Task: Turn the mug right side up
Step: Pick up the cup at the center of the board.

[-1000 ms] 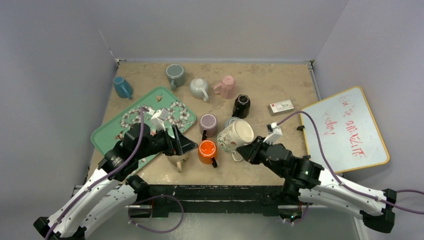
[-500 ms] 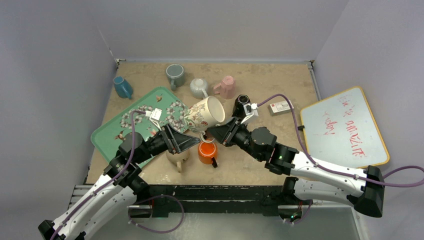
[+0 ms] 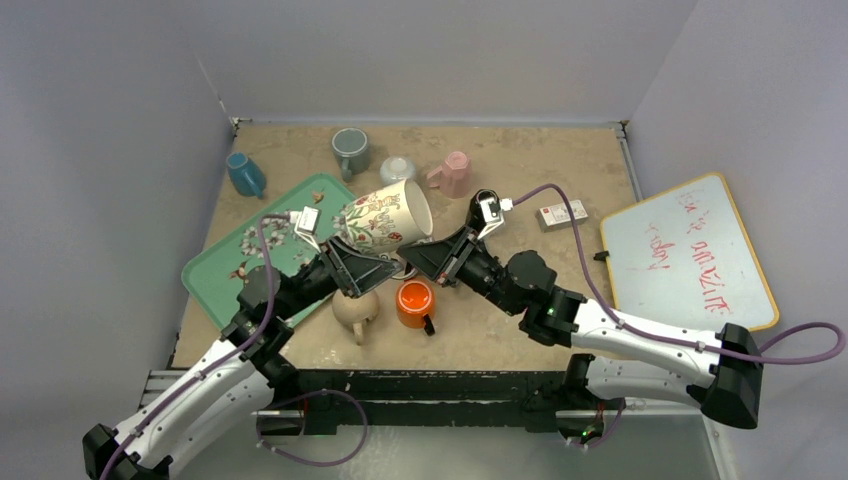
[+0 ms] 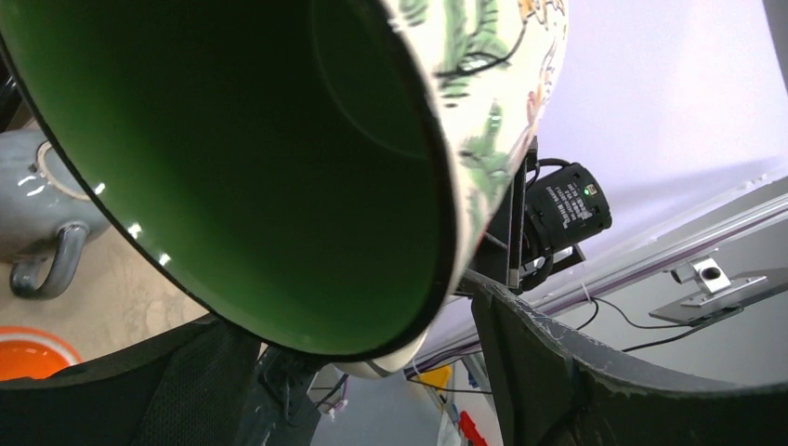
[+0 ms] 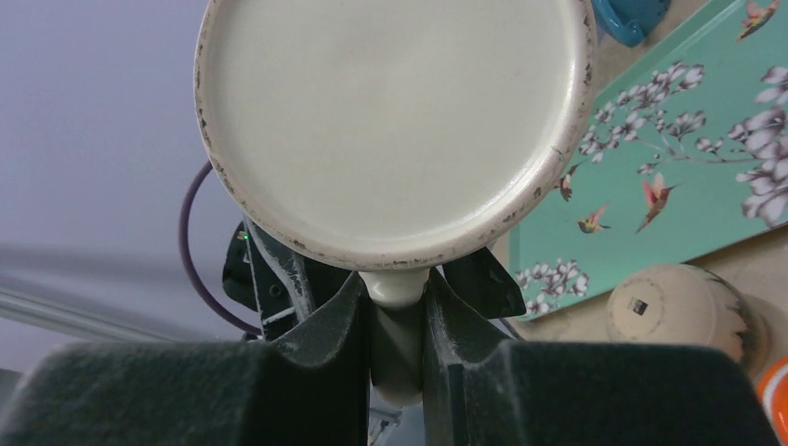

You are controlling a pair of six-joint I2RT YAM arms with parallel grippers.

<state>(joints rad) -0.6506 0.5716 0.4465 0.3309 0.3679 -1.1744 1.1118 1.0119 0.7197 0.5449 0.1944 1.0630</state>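
A large floral mug with a green inside hangs in the air on its side, above the table's middle. My right gripper is shut on its handle; the right wrist view shows the mug's cream base above the pinched handle. My left gripper is open just left of and below the mug. In the left wrist view the mug's green mouth fills the frame, with the two fingers spread wide below its rim and touching nothing I can see.
A teal floral tray lies at the left. A beige mug stands upside down beside an orange mug at the front. Blue, grey, pale, pink and black mugs stand behind. A whiteboard lies right.
My right gripper has carried the floral mug up and to the left, from the front centre to beside the tray. My left gripper has risen under the mug's mouth.
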